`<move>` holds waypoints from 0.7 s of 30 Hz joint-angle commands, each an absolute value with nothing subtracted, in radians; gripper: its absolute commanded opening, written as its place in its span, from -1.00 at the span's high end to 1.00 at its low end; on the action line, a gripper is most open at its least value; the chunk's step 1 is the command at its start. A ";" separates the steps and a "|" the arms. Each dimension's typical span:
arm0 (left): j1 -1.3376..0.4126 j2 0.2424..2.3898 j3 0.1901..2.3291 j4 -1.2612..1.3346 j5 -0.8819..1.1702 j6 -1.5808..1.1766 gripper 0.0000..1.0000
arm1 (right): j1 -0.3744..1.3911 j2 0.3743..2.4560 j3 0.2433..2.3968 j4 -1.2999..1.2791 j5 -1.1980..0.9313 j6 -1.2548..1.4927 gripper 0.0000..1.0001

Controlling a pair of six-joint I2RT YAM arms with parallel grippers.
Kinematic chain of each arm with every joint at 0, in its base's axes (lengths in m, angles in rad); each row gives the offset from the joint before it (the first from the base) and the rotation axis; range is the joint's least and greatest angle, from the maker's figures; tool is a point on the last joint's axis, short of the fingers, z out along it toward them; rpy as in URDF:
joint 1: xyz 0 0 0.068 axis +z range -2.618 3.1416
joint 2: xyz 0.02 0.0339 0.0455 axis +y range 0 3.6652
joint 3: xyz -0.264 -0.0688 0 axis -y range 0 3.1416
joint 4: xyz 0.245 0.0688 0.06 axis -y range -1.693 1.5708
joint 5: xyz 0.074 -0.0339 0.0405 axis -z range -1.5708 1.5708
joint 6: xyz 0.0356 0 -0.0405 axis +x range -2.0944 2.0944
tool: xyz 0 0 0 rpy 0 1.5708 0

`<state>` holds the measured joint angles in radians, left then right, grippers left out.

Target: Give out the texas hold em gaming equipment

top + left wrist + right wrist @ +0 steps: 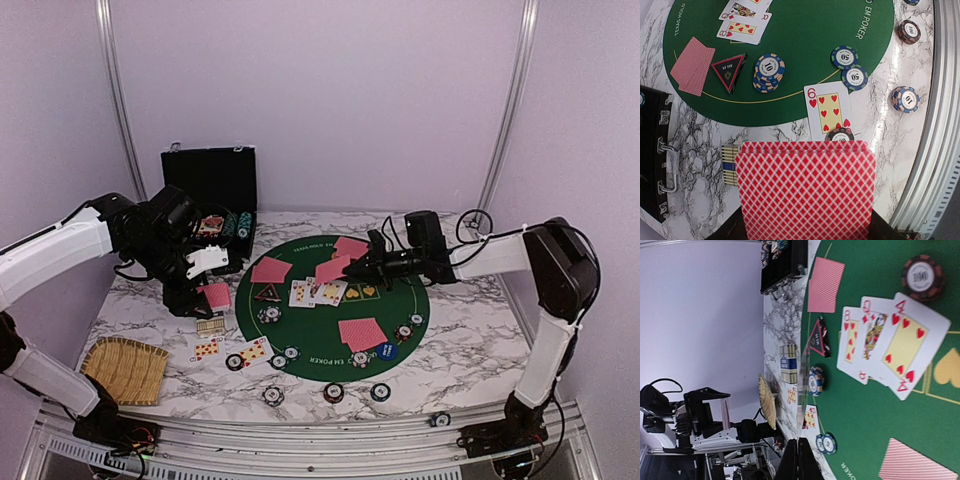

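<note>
My left gripper (213,292) is shut on a deck of red-backed playing cards (805,185), which fills the lower half of the left wrist view and hides the fingers. Over the green felt mat (330,345), my right gripper (352,266) is shut on a single red-backed card (332,270). In the right wrist view that card (803,390) is edge-on above the closed jaws (801,442). Three face-up cards (318,292) lie at the mat's centre. Beside them are the dark triangular button (266,293) and a blue chip stack (268,315). A blue round button (386,351) sits at the front right.
The open black chip case (212,190) stands at the back left. A woven straw mat (125,368) lies front left and a striped card box (210,326) near my left gripper. Face-down card pairs (362,333) and single chips (333,392) ring the felt.
</note>
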<state>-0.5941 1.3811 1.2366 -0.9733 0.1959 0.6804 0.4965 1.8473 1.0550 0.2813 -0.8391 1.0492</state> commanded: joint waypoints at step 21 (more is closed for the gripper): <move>-0.589 1.360 1.233 -0.980 0.186 0.683 1.00 | 0.372 2.065 1.220 -0.115 -0.686 0.690 0.96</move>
<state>-0.5941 1.3811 1.2366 -0.9733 0.1818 0.6804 0.3820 2.0460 1.1641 0.0040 -0.7452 0.7742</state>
